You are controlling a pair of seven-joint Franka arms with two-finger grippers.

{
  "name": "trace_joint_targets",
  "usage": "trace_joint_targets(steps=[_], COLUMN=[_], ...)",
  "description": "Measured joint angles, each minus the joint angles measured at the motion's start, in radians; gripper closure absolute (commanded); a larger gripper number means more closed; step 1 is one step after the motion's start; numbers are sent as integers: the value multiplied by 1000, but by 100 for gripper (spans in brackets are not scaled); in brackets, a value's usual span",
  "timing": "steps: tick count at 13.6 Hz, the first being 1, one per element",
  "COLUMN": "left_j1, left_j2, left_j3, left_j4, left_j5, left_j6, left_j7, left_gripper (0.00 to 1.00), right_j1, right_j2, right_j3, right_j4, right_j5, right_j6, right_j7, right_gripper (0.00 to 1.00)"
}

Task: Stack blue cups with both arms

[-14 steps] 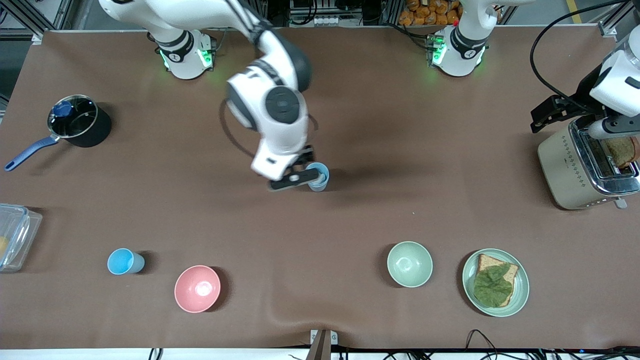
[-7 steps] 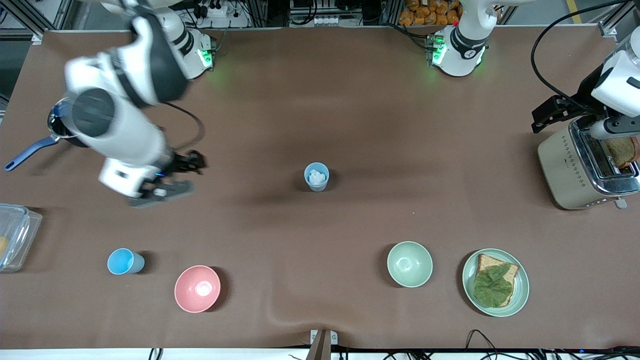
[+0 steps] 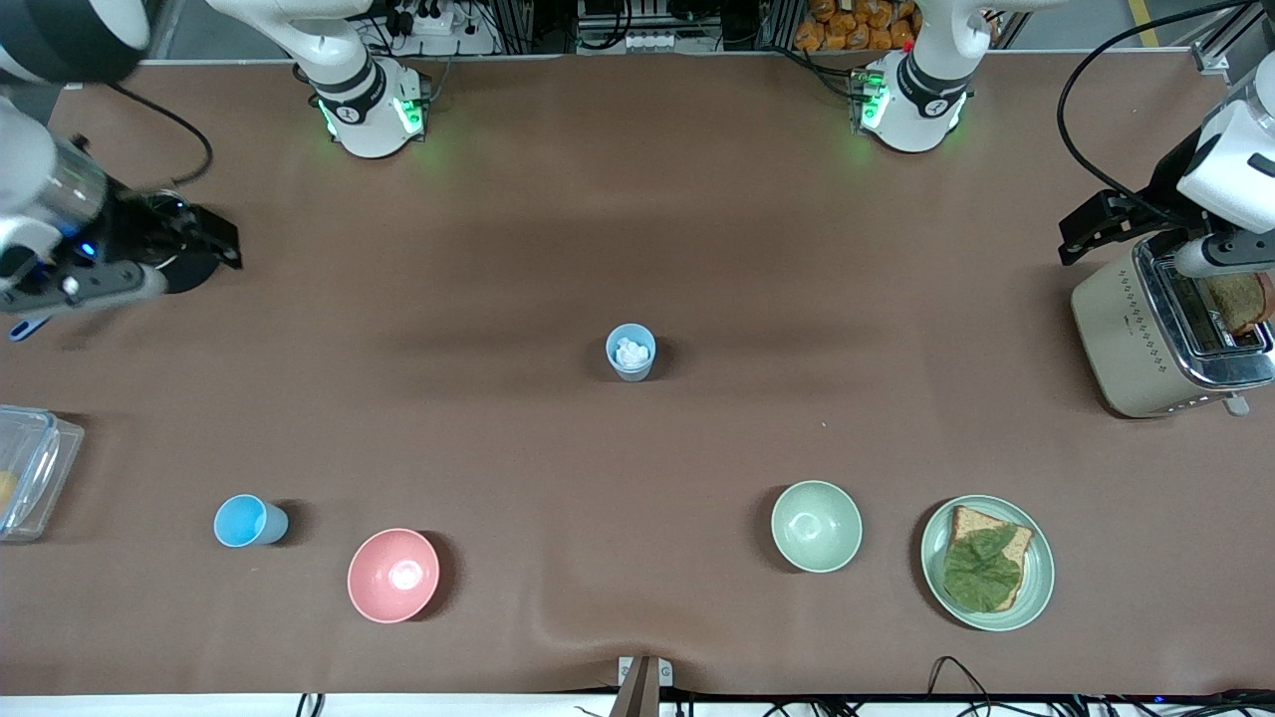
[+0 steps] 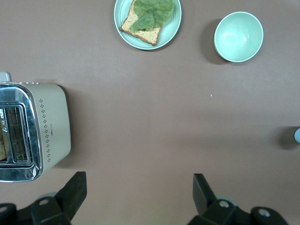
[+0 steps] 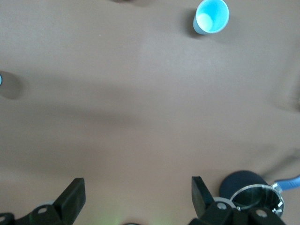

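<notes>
Two blue cups stand well apart on the brown table (image 3: 697, 199): one blue cup with something white inside (image 3: 631, 352) stands upright near the middle, and an empty blue cup (image 3: 249, 521) stands nearer the front camera toward the right arm's end, just beside a pink bowl (image 3: 392, 575). They are not stacked. The right gripper (image 5: 136, 199) hangs with its fingers spread wide and nothing between them, over the table by a dark saucepan (image 3: 184, 269) at its own end. The left gripper (image 4: 138, 197) is likewise open and holding nothing, waiting over the table beside the toaster (image 3: 1160, 334). The likely trouble is the white filling: it could keep the cups from nesting fully, leaving a tilted, tippy stack. A light cup may also skid or topple if a finger clips its rim, and the pink bowl crowds the approach.
</notes>
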Motion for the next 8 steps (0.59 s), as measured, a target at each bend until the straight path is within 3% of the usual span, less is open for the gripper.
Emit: trace_joint_targets(steps=[8], left_j1=[0], left_j2=[0], left_j3=[0], left_j4=[0], left_j5=[0], left_j6=[0], left_j7=[0], left_gripper=[0], right_j1=[-17], right_j2=[-18], right_j3=[-5], right_j4=[27], right_j5=[0], right_j6=[-38], right_j7=[25], right_gripper=[0])
